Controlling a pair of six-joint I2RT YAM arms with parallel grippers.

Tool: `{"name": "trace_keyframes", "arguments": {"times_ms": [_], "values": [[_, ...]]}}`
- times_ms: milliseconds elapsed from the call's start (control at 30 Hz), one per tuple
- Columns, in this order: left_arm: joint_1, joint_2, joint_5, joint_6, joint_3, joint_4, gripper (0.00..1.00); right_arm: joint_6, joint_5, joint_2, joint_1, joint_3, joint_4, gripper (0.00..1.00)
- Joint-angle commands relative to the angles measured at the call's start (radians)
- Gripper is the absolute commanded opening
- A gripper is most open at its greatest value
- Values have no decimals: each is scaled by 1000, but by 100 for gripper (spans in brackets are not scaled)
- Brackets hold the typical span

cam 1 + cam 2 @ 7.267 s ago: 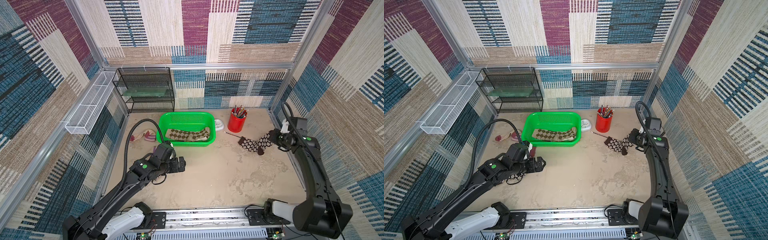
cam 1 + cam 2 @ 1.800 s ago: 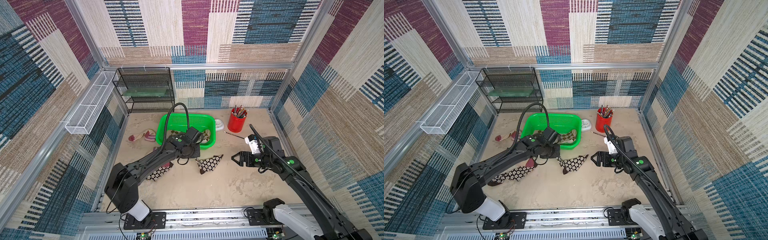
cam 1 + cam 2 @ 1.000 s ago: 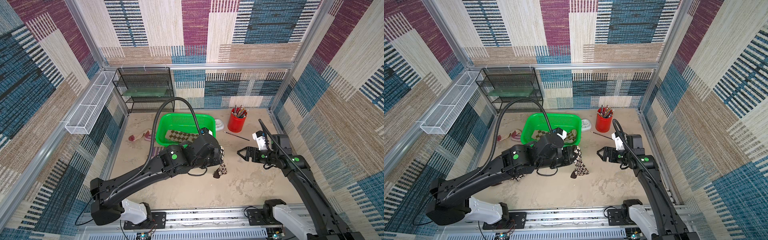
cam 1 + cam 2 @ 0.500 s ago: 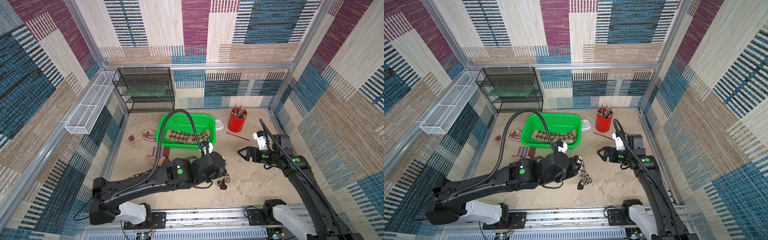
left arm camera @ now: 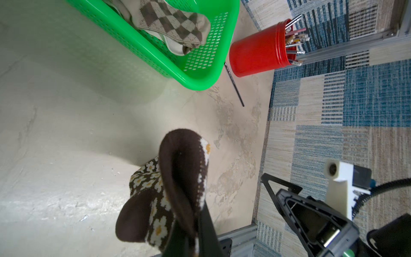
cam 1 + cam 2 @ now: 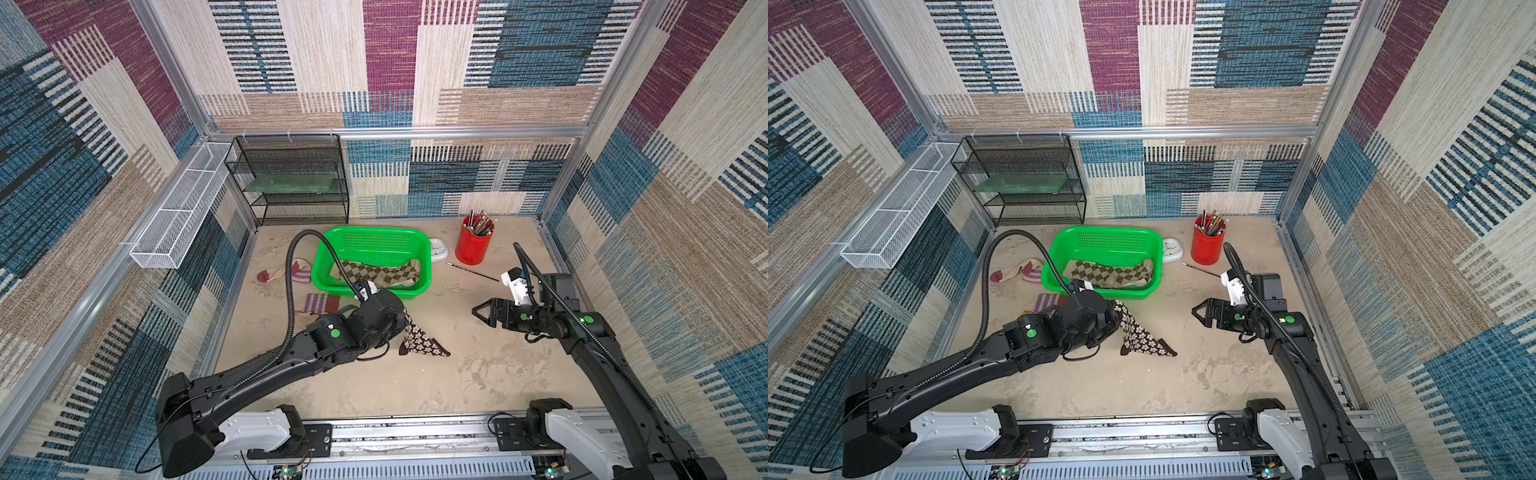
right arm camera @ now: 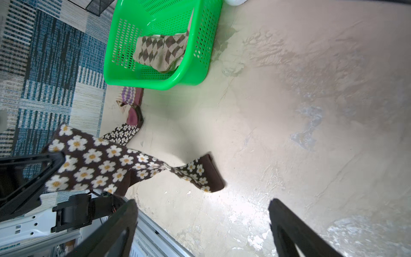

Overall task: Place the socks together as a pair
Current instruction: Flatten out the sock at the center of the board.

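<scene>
Left tool [image 5: 195, 231]: clamped tight on one end of a daisy sock [image 6: 419, 340]. The sock hangs tilted, its lower end resting on the counter [image 6: 374, 386] near the middle, close to the green basket [image 6: 328, 253]. Right tool [image 6: 482, 316]: jaws wide, empty, apart from that sock, toward the counter's right edge. A second daisy sock [image 7: 123, 133] lies beside a purple-striped sock [image 7: 131, 95] toward the left edge. An argyle sock [image 6: 382, 272] lies in the basket.

Bright, even overhead light in both top views, shadows soft; straight lines bow toward 3 and 9 o'clock. In the wrist views the bench [image 7: 222, 207] glares white, and the daisy sock [image 5: 178, 178] looks soft up close.
</scene>
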Motion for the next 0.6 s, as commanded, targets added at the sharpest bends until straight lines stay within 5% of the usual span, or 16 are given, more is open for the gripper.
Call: {"name": "trace_keyframes", "arguments": {"times_ms": [0,200,567], "values": [[14,-7,29,22,-6,68,2,-28,-94,-10,45,-27,27,94],[15,-73,0,27,-68,-5,4,85,77,89,257,-51,51,94],[15,-360,81,169,-480,275,8,208,199,354,344,-63,191,88]]}}
